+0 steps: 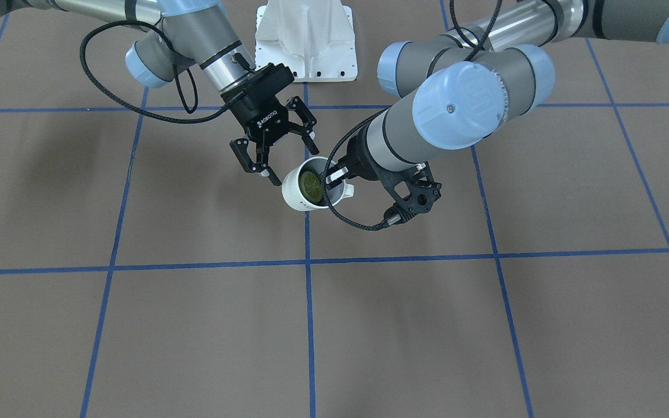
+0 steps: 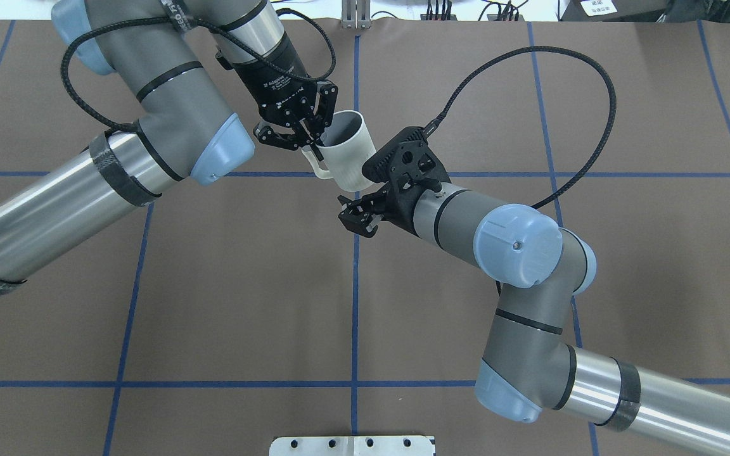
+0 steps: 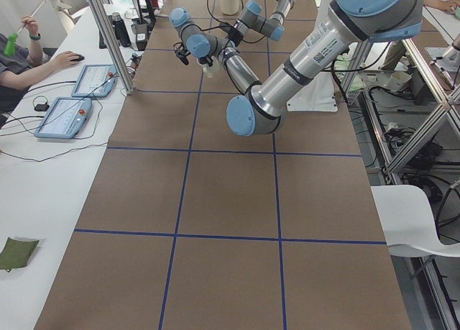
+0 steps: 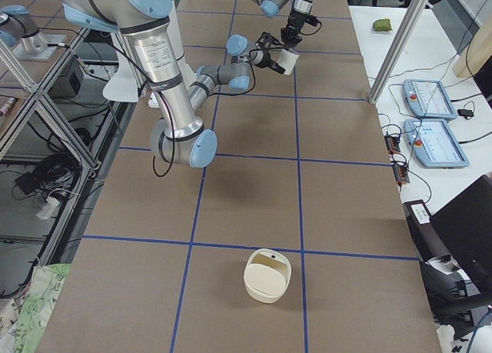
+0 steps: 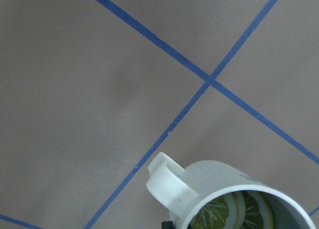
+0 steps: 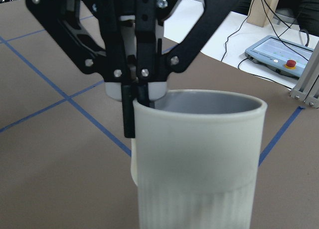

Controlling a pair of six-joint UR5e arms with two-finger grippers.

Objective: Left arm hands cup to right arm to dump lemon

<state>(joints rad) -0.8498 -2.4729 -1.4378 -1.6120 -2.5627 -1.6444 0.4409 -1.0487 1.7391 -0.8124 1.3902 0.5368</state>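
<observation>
The white cup (image 1: 295,200) is held in the air above the table's middle, tilted, with the yellow-green lemon (image 1: 313,184) slice lying inside. My left gripper (image 1: 334,177) is shut on the cup's rim next to the handle, one finger inside; this also shows in the overhead view (image 2: 312,144). The left wrist view has the cup (image 5: 199,184) and lemon (image 5: 234,214) at its bottom edge. My right gripper (image 1: 294,165) is open, its fingers flanking the cup's lower body from the robot's side. I cannot tell if they touch. The right wrist view shows the cup (image 6: 199,174) close ahead.
A white bowl-like container (image 4: 267,274) stands on the brown table toward the robot's right end. The white robot base plate (image 1: 305,40) is at the back centre. Tablets (image 4: 430,99) and an operator's desk lie beyond the far edge.
</observation>
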